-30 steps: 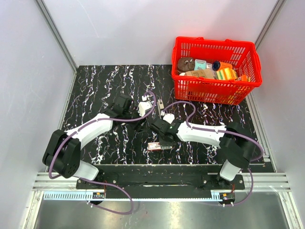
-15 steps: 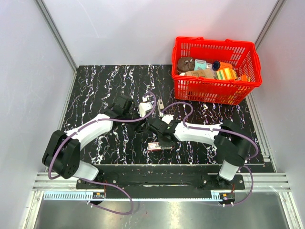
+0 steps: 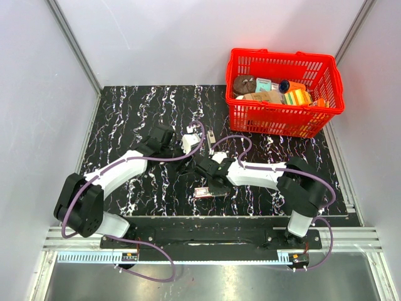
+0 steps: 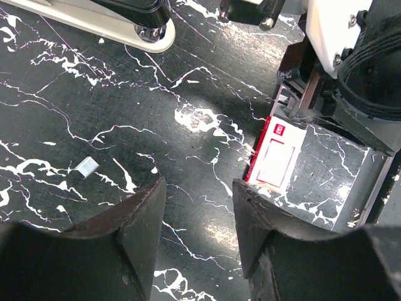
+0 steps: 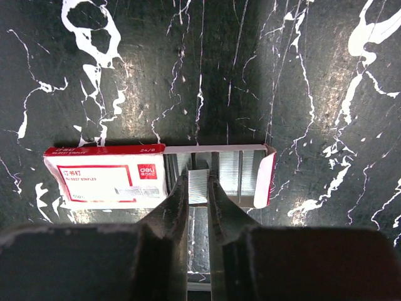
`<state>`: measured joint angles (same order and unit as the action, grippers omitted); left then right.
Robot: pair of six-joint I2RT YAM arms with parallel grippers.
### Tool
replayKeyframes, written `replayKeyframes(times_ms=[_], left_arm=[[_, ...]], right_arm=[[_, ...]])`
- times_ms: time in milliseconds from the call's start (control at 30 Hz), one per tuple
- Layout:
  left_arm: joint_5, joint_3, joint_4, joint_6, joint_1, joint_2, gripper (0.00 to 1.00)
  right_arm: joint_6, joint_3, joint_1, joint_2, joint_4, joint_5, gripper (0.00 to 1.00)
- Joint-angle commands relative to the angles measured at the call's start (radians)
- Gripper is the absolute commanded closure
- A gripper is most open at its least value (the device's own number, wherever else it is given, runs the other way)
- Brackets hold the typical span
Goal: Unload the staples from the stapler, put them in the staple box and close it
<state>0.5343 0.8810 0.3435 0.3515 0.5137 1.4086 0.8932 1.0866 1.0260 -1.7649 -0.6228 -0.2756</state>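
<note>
1. Right arm point(image 3: 263, 175): its elbow has swung leftward since the earlier frame; the staple box point(image 3: 210, 192) has not shifted.
2. Small pale scrap point(image 4: 86, 165): lies alone on the black marbled surface point(image 3: 138, 113), left of the left pincer; what it is cannot be told.
3. Left pincer point(image 4: 198, 194): jaws parted with nothing between them, hovering over bare surface just left of the staple box.
4. Stapler point(image 3: 212, 136): lies on the surface beside the left wrist, beyond the right pincer, and neither pincer touches it.
5. Staple box: the red-and-white sleeve point(image 5: 103, 179) is slid left, exposing the tray point(image 5: 244, 179) with rows of staples.
6. Right pincer point(image 5: 198, 195): points down over the open tray, its tips closed on a pale strip of staples point(image 5: 198, 180).
7. Red basket point(image 3: 285, 113): stands at the far right corner of the surface, filled with assorted items, well apart from both arms.
</note>
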Motion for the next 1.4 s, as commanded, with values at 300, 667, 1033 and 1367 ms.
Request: replayKeyframes(times_ms=[300,667,1033,1367], left_arm=[[-0.002,-0.005,-0.023,0.018,0.012,-0.031,0.49],[-0.008,-0.002,-0.012,0.018,0.014,-0.028,0.49],[-0.014,0.01,-0.011,0.017,0.017,-0.011,0.49],[-0.028,0.01,-0.014,0.035,0.019,0.012,0.49]], right_arm=[[-0.023,0.056,0.009,-0.004,0.009,-0.02,0.8],[-0.033,0.058,0.011,0.013,-0.003,-0.031,0.66],[-0.057,0.096,0.009,0.114,-0.012,-0.039,0.69],[-0.062,0.068,-0.013,0.125,-0.025,-0.053,0.73]])
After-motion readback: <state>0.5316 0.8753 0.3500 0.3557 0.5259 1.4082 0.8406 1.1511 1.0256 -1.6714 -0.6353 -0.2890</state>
